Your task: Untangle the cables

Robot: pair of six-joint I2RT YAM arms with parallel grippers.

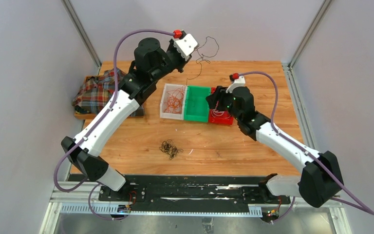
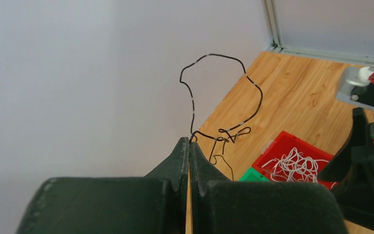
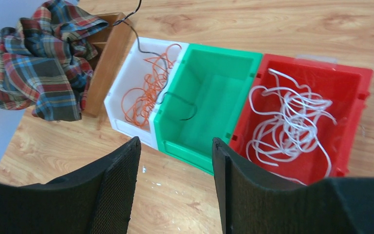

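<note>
A dark cable (image 2: 219,55) is pinched between the closed fingers of the left gripper (image 2: 189,141), raised over the bench's (image 1: 233,141) far edge; its tail trails across the white bin (image 1: 171,115) into the green bin (image 3: 221,52); orange cables (image 3: 146,92) lie in the white bin, white cables (image 3: 287,122) in the red bin (image 3: 355,78); a dark tangle (image 1: 170,147) sits at 6 o'clock of the bins; the right gripper (image 3: 175,141) hovers above them, parted and empty.
</note>
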